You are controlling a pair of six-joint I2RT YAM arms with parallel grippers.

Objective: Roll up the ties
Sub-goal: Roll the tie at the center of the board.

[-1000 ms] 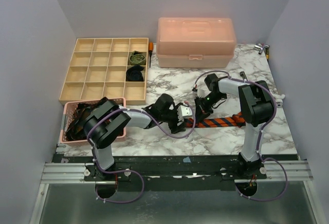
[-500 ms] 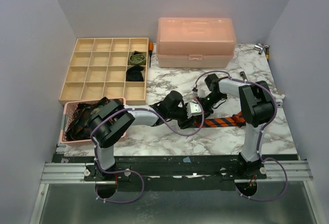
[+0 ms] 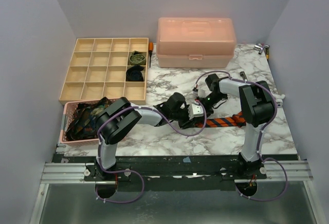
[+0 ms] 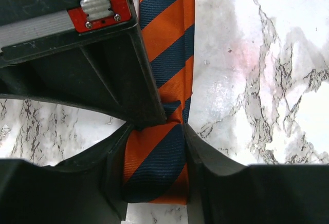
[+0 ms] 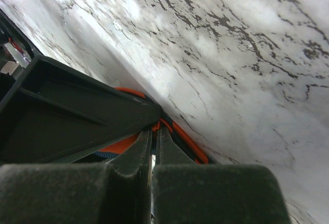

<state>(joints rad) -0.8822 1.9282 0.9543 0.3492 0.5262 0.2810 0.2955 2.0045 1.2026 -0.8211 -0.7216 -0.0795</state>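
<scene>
Top external: high at the near edge, looking down on the whole marble table [image 3: 169, 82].
Left wrist: close, facing straight down on the striped tie [image 4: 165, 70] (also visible from overhead).
Right wrist: closest, skimming low across the table.

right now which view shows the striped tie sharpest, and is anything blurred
Left wrist: the striped tie is sharp, weave visible, while the marble beside it glares white. Right wrist: the right gripper is blurred up close, tie only an orange sliver. Top external: even light, tie small.

Pink box [image 3: 196, 41], wooden divider tray [image 3: 94, 74] — marble table [image 3: 169, 82].
</scene>
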